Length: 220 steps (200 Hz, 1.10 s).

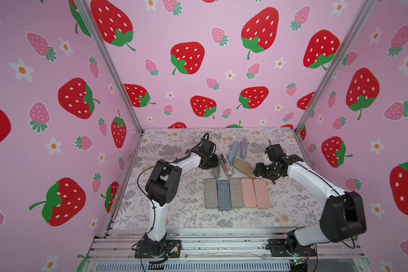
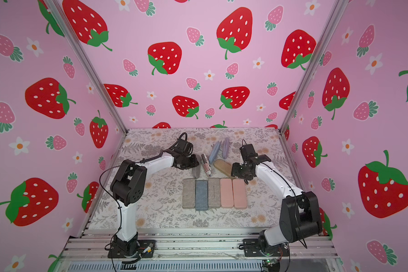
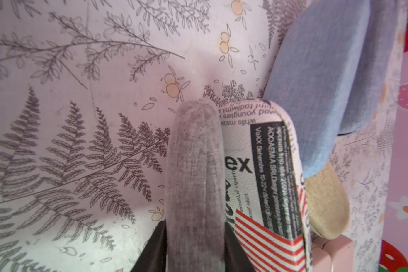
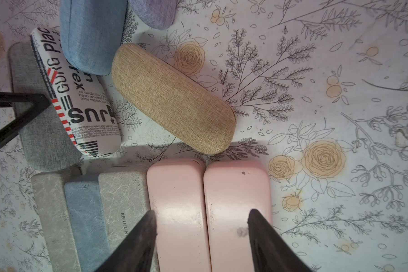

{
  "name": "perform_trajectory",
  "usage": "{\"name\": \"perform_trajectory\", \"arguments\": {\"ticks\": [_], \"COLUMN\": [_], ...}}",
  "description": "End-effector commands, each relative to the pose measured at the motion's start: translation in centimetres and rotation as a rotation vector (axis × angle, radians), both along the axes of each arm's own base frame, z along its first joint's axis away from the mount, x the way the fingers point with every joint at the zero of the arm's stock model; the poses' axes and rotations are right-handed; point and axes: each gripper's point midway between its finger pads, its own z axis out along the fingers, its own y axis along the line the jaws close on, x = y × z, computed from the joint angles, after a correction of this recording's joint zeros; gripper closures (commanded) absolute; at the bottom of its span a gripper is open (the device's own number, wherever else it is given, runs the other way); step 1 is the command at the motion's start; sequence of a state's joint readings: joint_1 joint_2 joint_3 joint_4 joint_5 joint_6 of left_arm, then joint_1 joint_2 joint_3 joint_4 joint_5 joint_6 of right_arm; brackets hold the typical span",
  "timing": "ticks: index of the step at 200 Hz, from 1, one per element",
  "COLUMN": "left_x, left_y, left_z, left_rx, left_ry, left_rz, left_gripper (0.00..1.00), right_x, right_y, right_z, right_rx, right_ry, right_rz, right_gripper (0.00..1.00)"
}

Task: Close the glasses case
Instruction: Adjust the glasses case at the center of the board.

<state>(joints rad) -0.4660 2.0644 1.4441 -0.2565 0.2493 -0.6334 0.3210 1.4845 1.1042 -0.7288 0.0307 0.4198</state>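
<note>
The grey fabric glasses case [image 3: 194, 176] stands on its edge on the floral mat, left of the other loose cases in both top views [image 1: 216, 172] [image 2: 196, 173]. My left gripper [image 3: 194, 254] is shut on it, one black finger [image 3: 156, 249] against each long side. I see no gap between its two halves. My right gripper [image 4: 201, 212] hangs open by the far ends of two pink cases [image 4: 236, 200], holding nothing. In a top view the right gripper [image 1: 260, 172] is right of the tan case.
A newspaper-print case [image 3: 264, 176] leans against the grey one. Beyond it lie a tan case [image 4: 172, 99], a blue case [image 1: 233, 148] and a lilac case [image 1: 243, 144]. A row of several flat cases [image 1: 223, 195] lies nearer the front edge.
</note>
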Motion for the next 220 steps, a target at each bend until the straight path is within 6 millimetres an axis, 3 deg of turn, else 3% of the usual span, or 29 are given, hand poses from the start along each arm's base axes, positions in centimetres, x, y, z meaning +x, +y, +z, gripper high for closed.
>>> {"name": "perform_trajectory", "arguments": {"ticks": [1,56,114,187,220], "left_x": [0.3,0.6,0.1,-0.3,-0.4], "left_y": [0.2,1.7,3.2,4.0,4.5], "left_z": [-0.1,0.1,0.2,0.3,0.8], "left_rx": [-0.078,-0.128,-0.109,-0.104,-0.098], "left_ry": [0.005,-0.002,0.005,0.011,0.008], "left_rz": [0.005,-0.002,-0.010,-0.018,-0.020], "left_gripper": [0.71,0.69,0.45,0.44,0.43], "right_x": [0.3,1.0,2.3,5.4,6.6], "right_y": [0.8,2.3,5.5,10.2,12.2], "right_z": [0.4,0.1,0.2,0.2,-0.9], "right_rx": [0.027,0.053,0.054,0.077,0.086], "right_ry": [0.005,0.004,-0.012,-0.060,-0.038], "right_rz": [0.008,0.029,0.095,0.182,0.218], "right_gripper": [0.38,0.37,0.34,0.34,0.35]}}
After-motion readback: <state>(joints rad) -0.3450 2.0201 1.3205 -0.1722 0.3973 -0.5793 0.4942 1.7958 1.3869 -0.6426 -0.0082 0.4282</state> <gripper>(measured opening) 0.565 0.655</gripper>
